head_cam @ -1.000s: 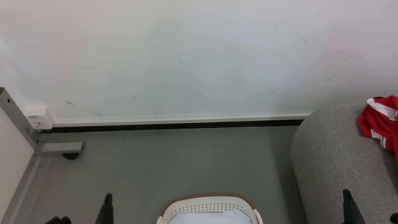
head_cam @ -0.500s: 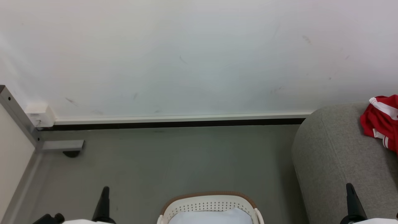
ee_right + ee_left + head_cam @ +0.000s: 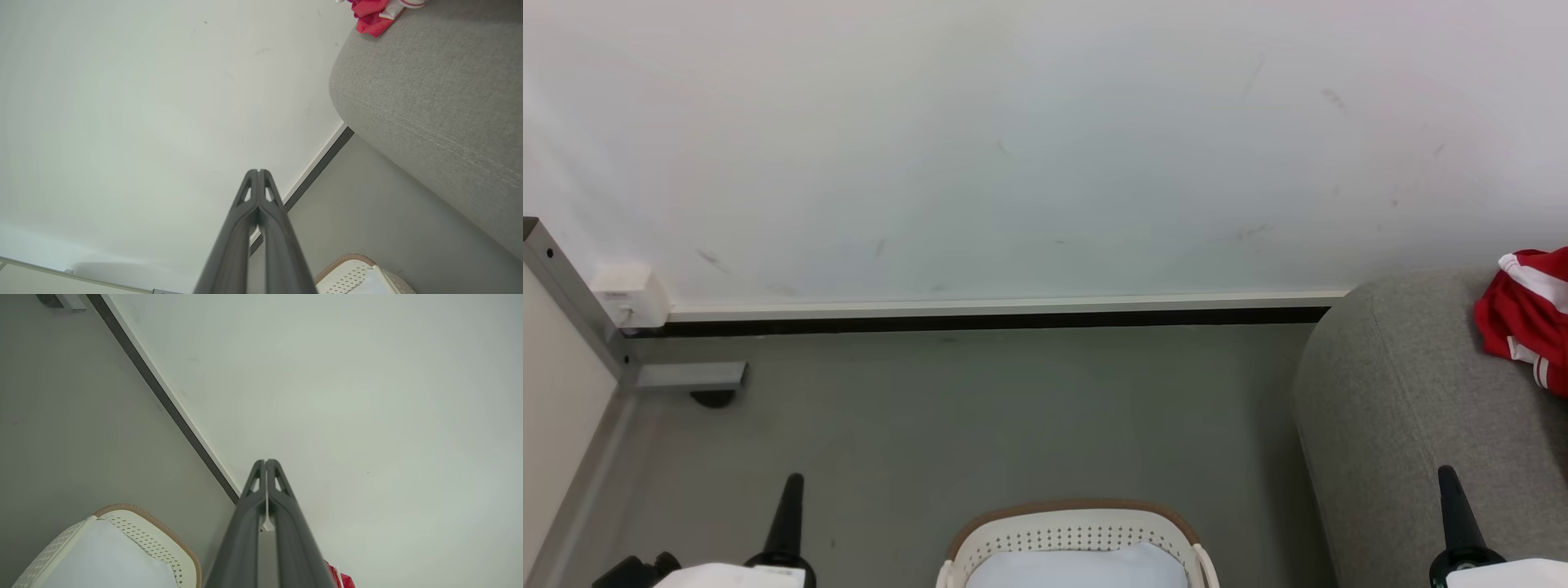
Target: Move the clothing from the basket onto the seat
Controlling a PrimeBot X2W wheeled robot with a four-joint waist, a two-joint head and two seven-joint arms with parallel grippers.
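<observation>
Pointing upward in the head view, the left gripper and right gripper each have their fingers pressed together, holding nothing. Between them sits the basket with a pale liner inside. Farther right, the red clothing lies on the sofa, well apart from the basket. Behind stands a white wall.
</observation>
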